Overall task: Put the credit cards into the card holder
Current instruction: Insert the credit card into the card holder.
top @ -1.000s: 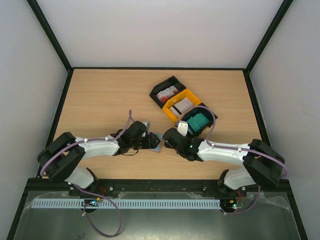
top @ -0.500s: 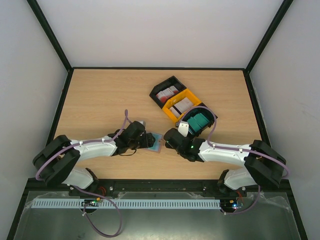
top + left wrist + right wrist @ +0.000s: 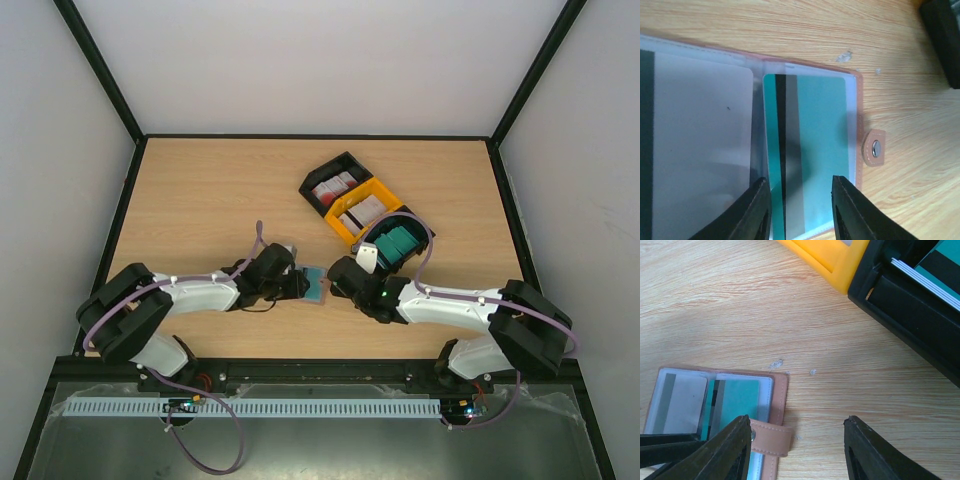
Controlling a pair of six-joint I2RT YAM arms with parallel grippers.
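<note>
The card holder (image 3: 316, 285) lies open on the table between my two grippers. In the left wrist view its clear sleeves hold a teal card (image 3: 812, 150) with a dark stripe and a whitish-grey card (image 3: 700, 150); its snap tab (image 3: 875, 148) sticks out on the right. My left gripper (image 3: 800, 205) is open, its fingers straddling the teal card from just above. My right gripper (image 3: 797, 440) is open and empty over bare wood just right of the holder (image 3: 777, 400) and its strap (image 3: 771, 437). More teal cards (image 3: 945, 260) sit in a black tray.
Three trays stand in a diagonal row behind the right gripper: a black one (image 3: 335, 165) with red-and-white cards, a yellow one (image 3: 340, 228) with whitish-grey cards, and a black one (image 3: 372, 240) with teal cards. The yellow tray (image 3: 830, 255) and black tray (image 3: 910, 300) lie close ahead of the right wrist.
The left gripper drew back slightly to the left, then came right again. The holder's teal card page, greyish a second ago, now shows flat and open. The right arm barely moved.
</note>
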